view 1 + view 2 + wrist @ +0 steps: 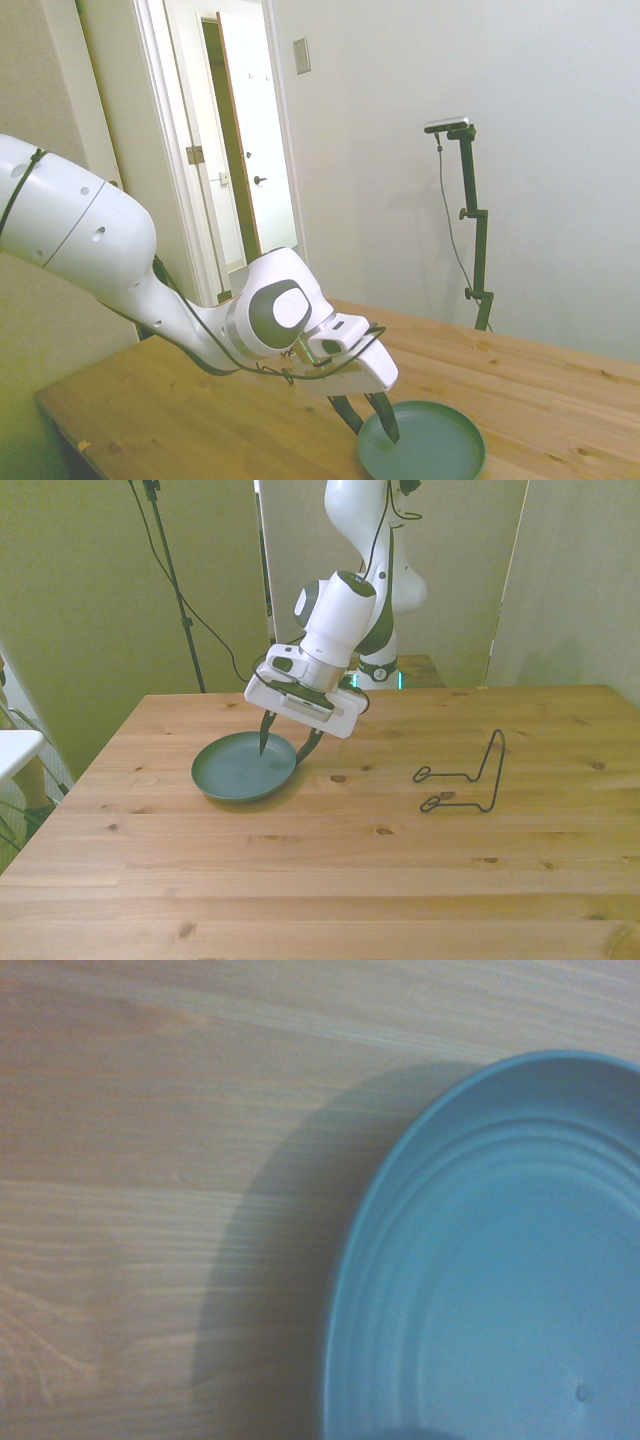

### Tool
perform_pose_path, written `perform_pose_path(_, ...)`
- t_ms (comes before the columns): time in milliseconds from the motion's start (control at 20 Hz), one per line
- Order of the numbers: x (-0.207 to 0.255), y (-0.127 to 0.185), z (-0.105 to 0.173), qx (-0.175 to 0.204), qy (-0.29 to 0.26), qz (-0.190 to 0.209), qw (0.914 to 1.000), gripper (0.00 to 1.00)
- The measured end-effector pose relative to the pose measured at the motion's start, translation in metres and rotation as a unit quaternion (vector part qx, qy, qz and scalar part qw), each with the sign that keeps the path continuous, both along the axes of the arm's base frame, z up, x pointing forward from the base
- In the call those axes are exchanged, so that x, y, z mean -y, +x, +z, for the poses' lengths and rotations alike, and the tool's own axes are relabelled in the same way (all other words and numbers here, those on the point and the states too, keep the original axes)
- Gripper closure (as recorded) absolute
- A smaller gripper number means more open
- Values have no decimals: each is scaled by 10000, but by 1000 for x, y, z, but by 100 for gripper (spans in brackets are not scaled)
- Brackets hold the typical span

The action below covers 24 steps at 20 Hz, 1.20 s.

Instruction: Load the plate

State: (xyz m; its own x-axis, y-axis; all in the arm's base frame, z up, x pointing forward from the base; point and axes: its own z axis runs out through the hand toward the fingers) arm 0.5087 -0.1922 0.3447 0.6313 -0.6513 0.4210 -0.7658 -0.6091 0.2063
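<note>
Our gripper (pixel 289 746) hangs open astride the rim of the plate (pixel 235 775), holding nothing, we judge ready to pinch; the wire rack (pixel 465 780) waits well apart on the counter (pixel 330 880).

Table (pixel 330 880): pale wood planks, visible grain and dark knots, smooth, low satin sheen. Plate (pixel 240 775): teal, matt, smooth, faint concentric ridges showed in wrist view; material could not be told. Arm (pixel 335 620): white glossy shell, looked plastic, grey joint caps. Fingers (pixel 388 418): dark, matt. Rack (pixel 465 780) at front view's right: thin dark wire, looked metal.
</note>
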Motion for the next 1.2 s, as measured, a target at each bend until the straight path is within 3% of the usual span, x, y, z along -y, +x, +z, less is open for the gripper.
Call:
perform_pose_path(850, 14, -7, -7, 0, 92, 168, 9998, 100)
perform_pose_path(1050, 13, -11, 5, 68, 637, 211, 9977, 100)
perform_pose_path(1200, 5, -15, 36, 188, 1122, 284, 9931, 100)
